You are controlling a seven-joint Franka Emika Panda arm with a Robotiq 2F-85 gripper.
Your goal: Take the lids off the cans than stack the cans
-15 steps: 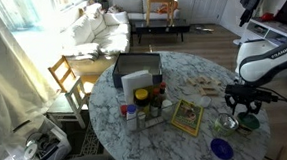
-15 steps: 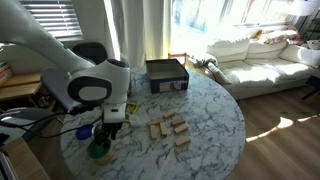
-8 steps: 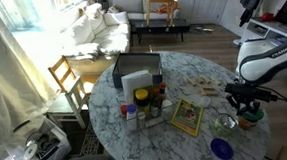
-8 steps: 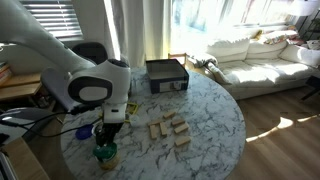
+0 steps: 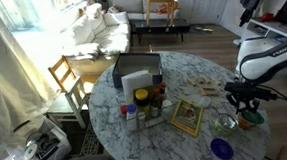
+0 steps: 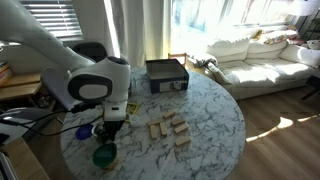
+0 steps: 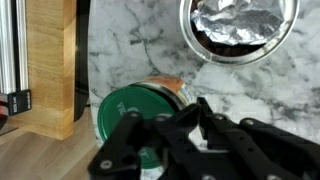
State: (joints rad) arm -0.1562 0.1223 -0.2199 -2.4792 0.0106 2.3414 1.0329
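Wrist view: the gripper (image 7: 200, 113) has its jaws together at the edge of the green lid (image 7: 125, 110), which sits on the orange can (image 7: 176, 90). The silvery can (image 7: 240, 30) stands just beyond the fingertips.

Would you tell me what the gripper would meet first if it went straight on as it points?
Probably the green lid on the tan can, right below the shut gripper; contact is hard to judge.

A home: a living room with a dining corner.
A round marble table (image 5: 188, 67) carrying condiment bottles (image 5: 140, 110) stands beside a wooden chair (image 5: 68, 80) and near a white cushioned sofa (image 5: 96, 33); there are window blinds (image 6: 50, 18), long curtains (image 6: 135, 30) and a wood floor (image 6: 285, 120).
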